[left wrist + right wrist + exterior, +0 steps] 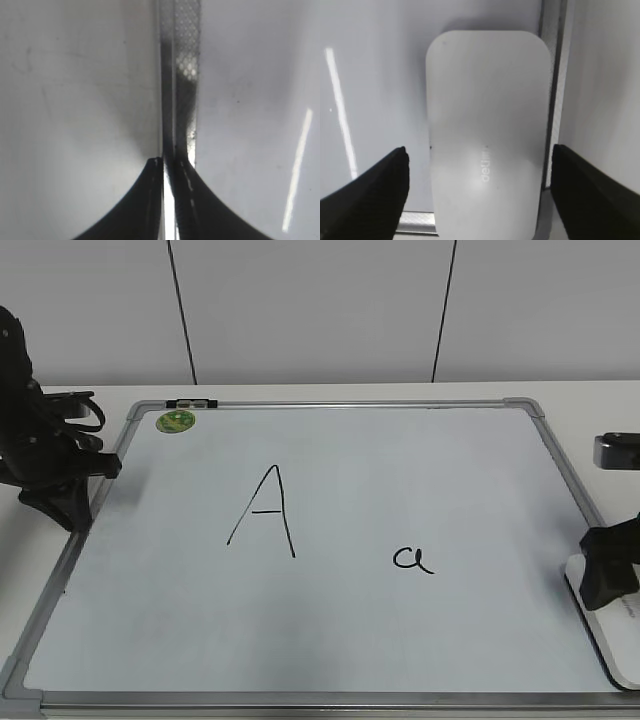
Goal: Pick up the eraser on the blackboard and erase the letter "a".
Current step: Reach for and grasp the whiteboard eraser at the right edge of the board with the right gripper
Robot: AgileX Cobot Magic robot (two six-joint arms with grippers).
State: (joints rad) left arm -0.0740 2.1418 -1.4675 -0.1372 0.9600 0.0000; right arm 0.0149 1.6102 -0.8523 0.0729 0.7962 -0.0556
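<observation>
Blackboard (330, 640) fills the table, grey frame all round, green sticker (175, 421) at its 11 o'clock corner. Capital "A" (264, 510) left of centre; letter "a" (413, 559) at roughly 4 o'clock from it, intact, nothing wiped yet.

Eraser (487, 135) lies flat at the board's 4 o'clock corner, long edge against the right frame rail, end overhanging the lower rail.

Right gripper (480, 192) spread wide, poised above the eraser, one finger either side, no contact seen. Left gripper (164, 167) pinched closed on the left frame rail at 9 o'clock.

Step, as I read it: pre-grasp. Next: descend, clamp across the short width, lift, carry toward 9 o'clock to "a", keep clear of "A".
</observation>
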